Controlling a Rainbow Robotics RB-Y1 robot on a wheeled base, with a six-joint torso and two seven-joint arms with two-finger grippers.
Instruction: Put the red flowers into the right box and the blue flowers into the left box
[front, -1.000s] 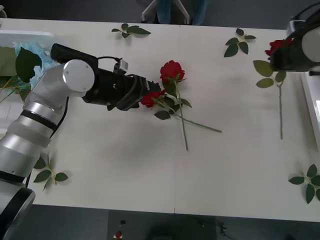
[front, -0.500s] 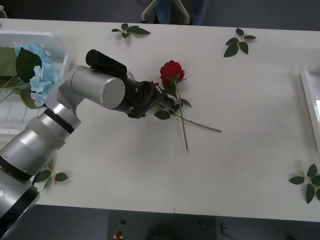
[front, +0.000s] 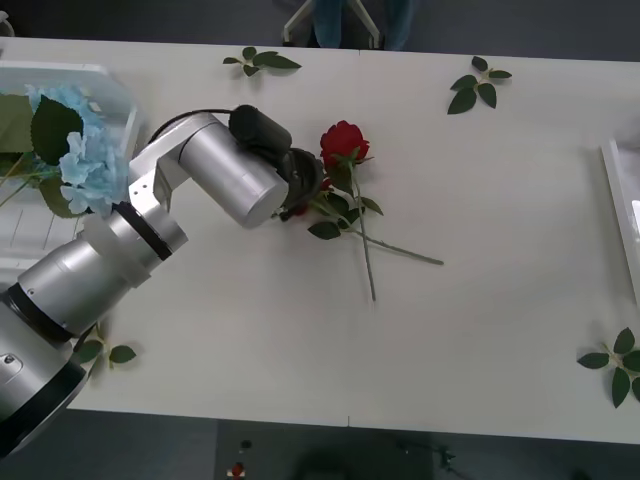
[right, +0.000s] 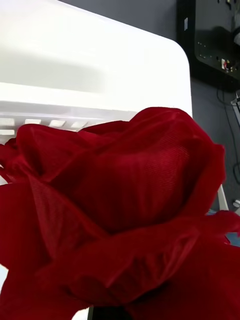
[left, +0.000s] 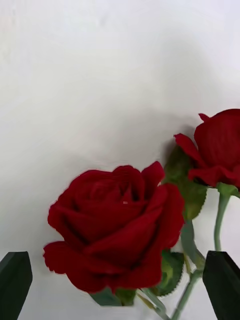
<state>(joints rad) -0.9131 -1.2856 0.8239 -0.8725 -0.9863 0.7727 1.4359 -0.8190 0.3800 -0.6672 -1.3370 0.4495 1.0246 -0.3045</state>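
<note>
Two red flowers lie crossed at mid-table, one bloom (front: 344, 141) showing and their stems (front: 365, 245) trailing toward me. My left arm (front: 228, 178) reaches over the other bloom. In the left wrist view that bloom (left: 117, 225) sits between the black fingers (left: 15, 280) of my open left gripper (left: 120, 287), with the second bloom (left: 220, 145) beside it. A third red flower (right: 120, 210) hangs right before the right wrist camera, held by my right gripper above the right box (right: 100, 60). Blue flowers (front: 82, 150) lie in the left box (front: 60, 70).
Loose green leaf sprigs lie at the table's far edge (front: 262, 60), far right (front: 480, 85), near right (front: 615, 365) and near left (front: 100, 350). The right box's white rim (front: 622, 205) runs along the table's right side.
My left arm has swung its wrist forward over the nearer bloom, covering it in the front view. The right arm has carried its red flower out of the front view to the right.
</note>
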